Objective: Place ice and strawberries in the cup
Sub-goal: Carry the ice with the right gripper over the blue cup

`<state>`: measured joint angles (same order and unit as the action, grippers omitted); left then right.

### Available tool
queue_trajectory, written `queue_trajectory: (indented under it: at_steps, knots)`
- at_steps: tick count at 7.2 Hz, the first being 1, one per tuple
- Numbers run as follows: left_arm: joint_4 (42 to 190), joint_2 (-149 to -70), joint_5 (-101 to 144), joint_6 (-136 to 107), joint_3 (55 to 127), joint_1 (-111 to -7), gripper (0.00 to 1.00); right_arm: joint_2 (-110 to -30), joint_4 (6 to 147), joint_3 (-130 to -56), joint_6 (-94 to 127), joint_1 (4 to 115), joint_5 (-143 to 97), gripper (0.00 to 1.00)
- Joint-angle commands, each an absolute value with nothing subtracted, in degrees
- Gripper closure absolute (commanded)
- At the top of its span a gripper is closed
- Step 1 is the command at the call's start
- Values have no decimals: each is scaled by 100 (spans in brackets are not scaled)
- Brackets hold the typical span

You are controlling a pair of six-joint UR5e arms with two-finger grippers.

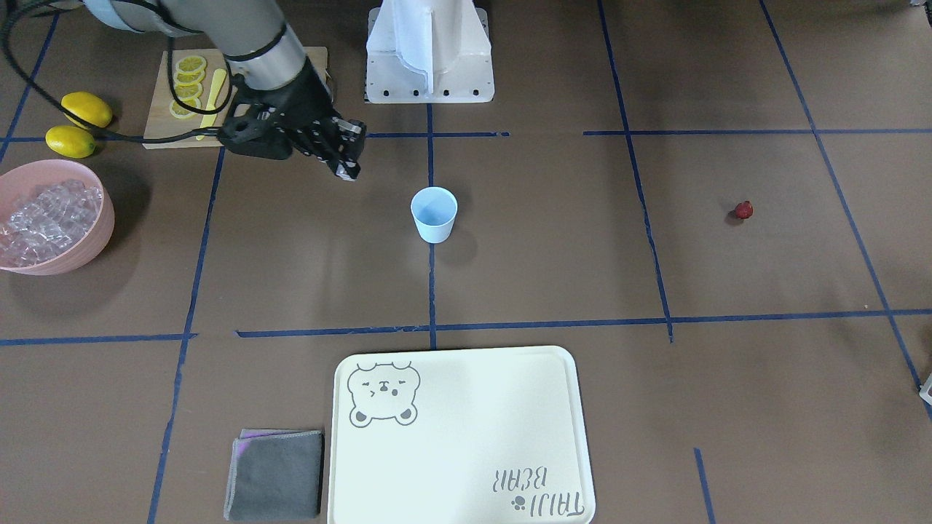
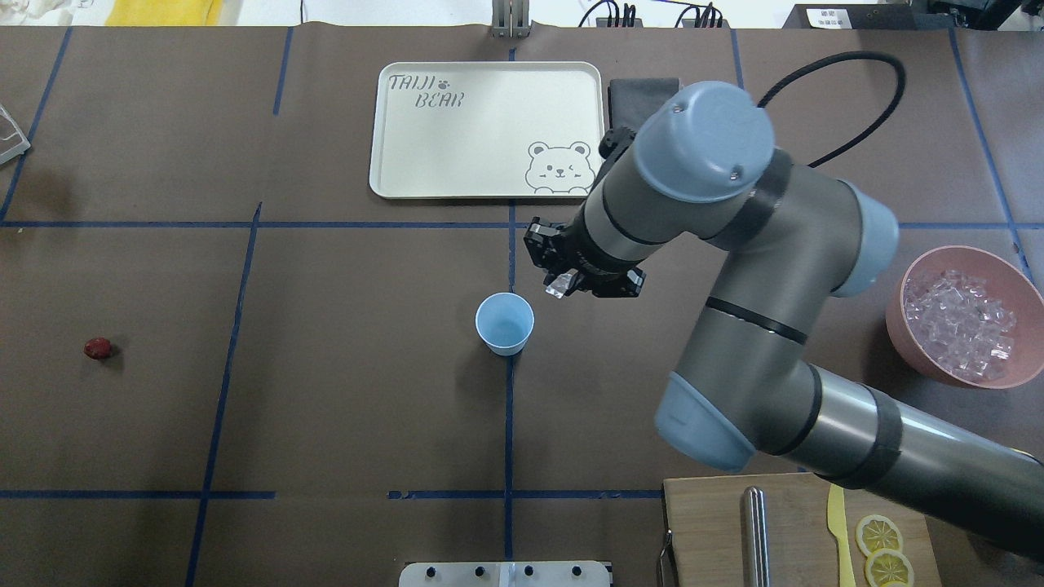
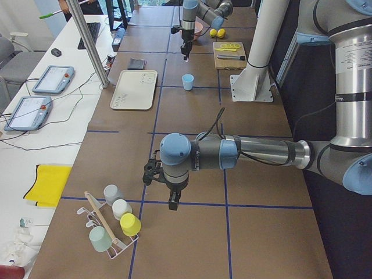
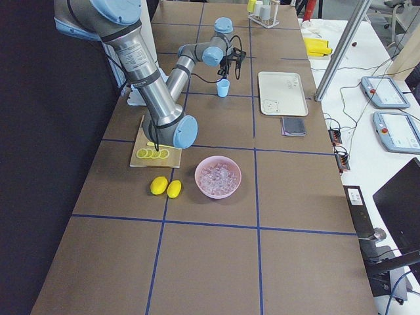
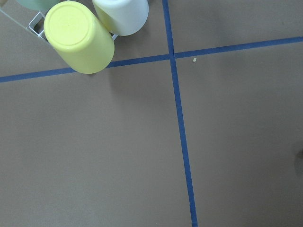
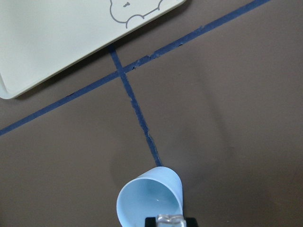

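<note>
– While hanging just beside the cup (image 2: pixel 505 324), pinches one cube of ice (image 2: pixel 560 286) in the right gripper (image 1: pixel 349 171), narrowed around it.
– Reads "TAIJI BEAR" on the tray (image 2: pixel 457 147). Cannot tell for the left gripper (image 3: pixel 172 204). Finds the strawberry (image 2: pixel 98 349) well apart.

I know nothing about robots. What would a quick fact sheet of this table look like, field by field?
Right fingers: closed on one clear ice cube, held above the table close to the cup
Cup: pale blue, upright, looks empty
Strawberry: lying alone on the table, far from the cup on the robot's left side
Ice supply: pink bowl heaped with cubes, on the robot's right side
Left fingers: far down the table beside a cup rack; open or closed cannot be told
Progress: nothing seen in the cup yet
</note>
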<state>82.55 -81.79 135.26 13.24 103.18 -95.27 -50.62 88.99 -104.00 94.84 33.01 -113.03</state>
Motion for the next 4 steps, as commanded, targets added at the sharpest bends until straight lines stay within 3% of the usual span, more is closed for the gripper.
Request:
queue_trajectory:
  at_steps: [1,2,3,4]
  knots:
    - [8262,-8174,13526,1310,10353,-9527,0,-4817,8161,-9593,9763,2955,-11093,98]
    - [8262,-8174,13526,1310,10354,-9527,0,-4651,8000,-9328,9782,2892,-10935,97]
    - [8262,-8165,13526,1310,10354,-9527,0,-4658,7998,-9247,9791,2744,-10925,81]
    - [8262,-8174,13526,1301,10345,-9527,0,-4650,7998,-9229,9791,2734,-10925,77]
